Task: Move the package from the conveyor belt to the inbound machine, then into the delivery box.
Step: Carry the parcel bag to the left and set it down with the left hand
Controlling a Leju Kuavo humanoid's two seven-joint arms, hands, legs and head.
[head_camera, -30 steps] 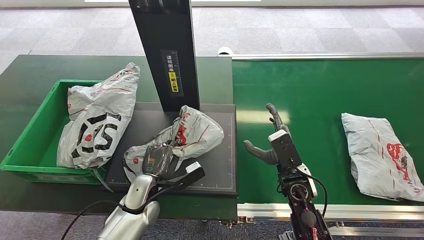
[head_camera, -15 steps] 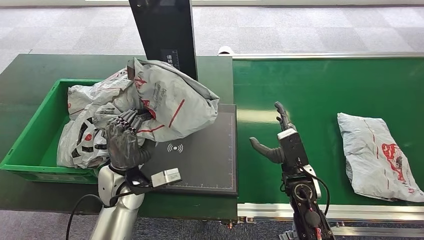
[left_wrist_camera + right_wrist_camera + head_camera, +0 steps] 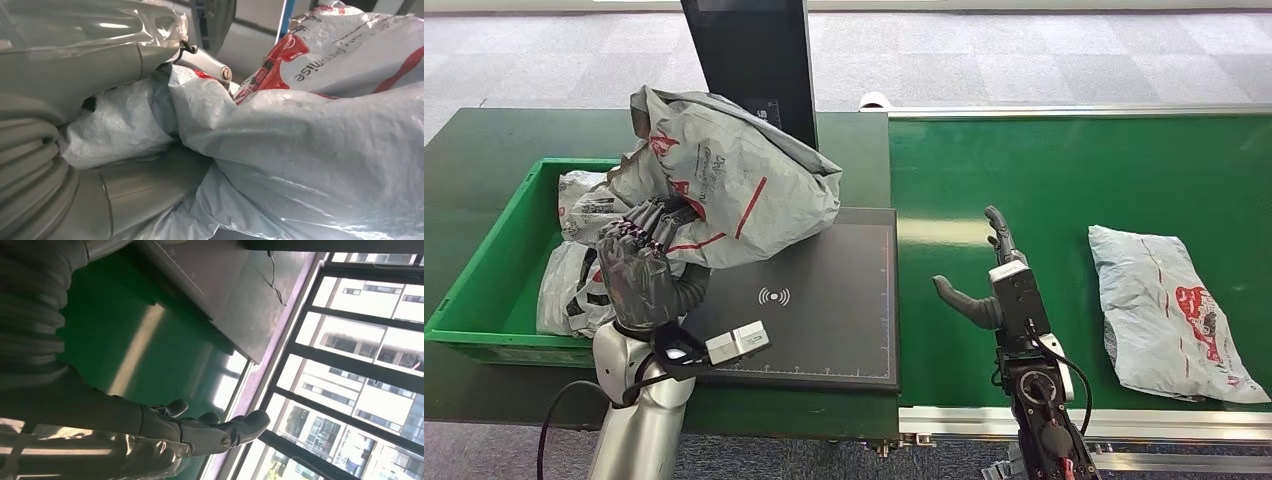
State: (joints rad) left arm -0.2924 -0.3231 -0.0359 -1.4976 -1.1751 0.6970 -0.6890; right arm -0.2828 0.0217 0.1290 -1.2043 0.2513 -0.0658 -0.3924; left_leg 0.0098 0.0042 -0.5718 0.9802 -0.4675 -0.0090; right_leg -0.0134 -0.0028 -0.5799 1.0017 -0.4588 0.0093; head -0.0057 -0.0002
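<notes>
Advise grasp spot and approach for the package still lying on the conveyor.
Likely the near long edge of the package, from above on the robot hand's side. It lies flat and limp on the belt; a pinch there should gather the slack film.

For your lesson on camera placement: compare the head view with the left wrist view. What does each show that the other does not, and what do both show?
Head view alone: the green delivery box with a package inside, the inbound machine, the open right hand over the conveyor belt, and another package there. Left wrist view alone: close-up creases and red print. Both: the left hand gripping the held package.
</notes>
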